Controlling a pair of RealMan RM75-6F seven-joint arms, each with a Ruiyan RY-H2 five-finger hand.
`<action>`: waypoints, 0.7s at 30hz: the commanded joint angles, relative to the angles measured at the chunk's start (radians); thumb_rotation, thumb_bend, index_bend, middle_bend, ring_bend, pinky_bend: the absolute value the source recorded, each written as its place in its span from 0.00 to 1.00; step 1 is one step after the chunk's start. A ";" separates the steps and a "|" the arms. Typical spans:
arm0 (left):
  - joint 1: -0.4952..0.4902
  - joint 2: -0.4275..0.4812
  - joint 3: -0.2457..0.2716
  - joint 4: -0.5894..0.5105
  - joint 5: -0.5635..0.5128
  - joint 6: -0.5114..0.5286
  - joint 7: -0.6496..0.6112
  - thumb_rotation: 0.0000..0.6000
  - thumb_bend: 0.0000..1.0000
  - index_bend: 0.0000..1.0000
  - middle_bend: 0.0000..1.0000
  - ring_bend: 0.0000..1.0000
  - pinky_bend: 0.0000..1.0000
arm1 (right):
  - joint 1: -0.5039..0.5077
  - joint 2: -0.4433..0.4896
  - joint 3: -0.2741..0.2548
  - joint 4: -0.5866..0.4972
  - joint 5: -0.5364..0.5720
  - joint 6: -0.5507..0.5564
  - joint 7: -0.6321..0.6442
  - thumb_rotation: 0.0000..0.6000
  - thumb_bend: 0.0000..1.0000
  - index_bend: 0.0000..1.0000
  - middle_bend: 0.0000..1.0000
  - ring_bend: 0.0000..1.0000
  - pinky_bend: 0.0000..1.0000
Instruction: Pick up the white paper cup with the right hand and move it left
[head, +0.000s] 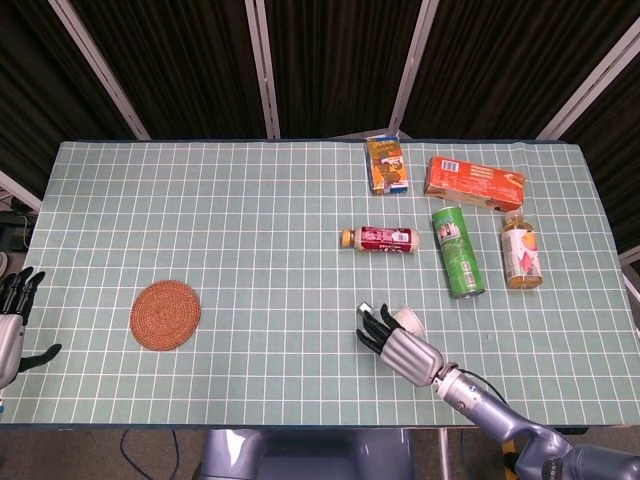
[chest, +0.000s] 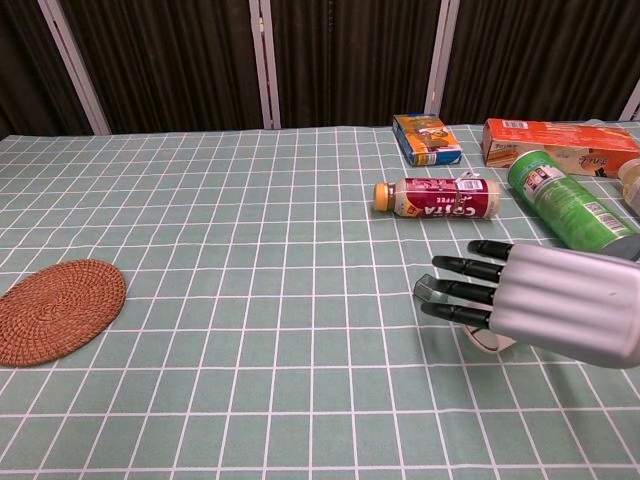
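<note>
Hovering flat with fingers spread over the white paper cup (head: 407, 320) lying on its side, right hand (chest: 545, 298) holds nothing; grasp, lift and leftward move remain.

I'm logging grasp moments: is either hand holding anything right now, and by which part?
Nothing is visibly held. The right hand hovers with fingers outstretched over the lying white paper cup, hiding most of it. The left hand is open at the table edge.
</note>
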 joint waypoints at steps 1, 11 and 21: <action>-0.001 -0.001 0.000 -0.001 -0.001 -0.001 0.002 1.00 0.00 0.00 0.00 0.00 0.00 | -0.002 -0.009 0.000 0.010 0.008 -0.009 -0.012 1.00 0.08 0.03 0.13 0.01 0.23; -0.001 -0.001 0.000 0.000 -0.002 -0.003 0.003 1.00 0.00 0.00 0.00 0.00 0.00 | 0.003 -0.044 -0.019 0.082 -0.029 0.025 0.018 1.00 0.26 0.20 0.30 0.18 0.36; -0.001 0.001 0.001 -0.001 -0.002 -0.004 -0.001 1.00 0.00 0.00 0.00 0.00 0.00 | 0.007 -0.052 -0.016 0.124 -0.065 0.141 0.194 1.00 0.32 0.25 0.37 0.24 0.45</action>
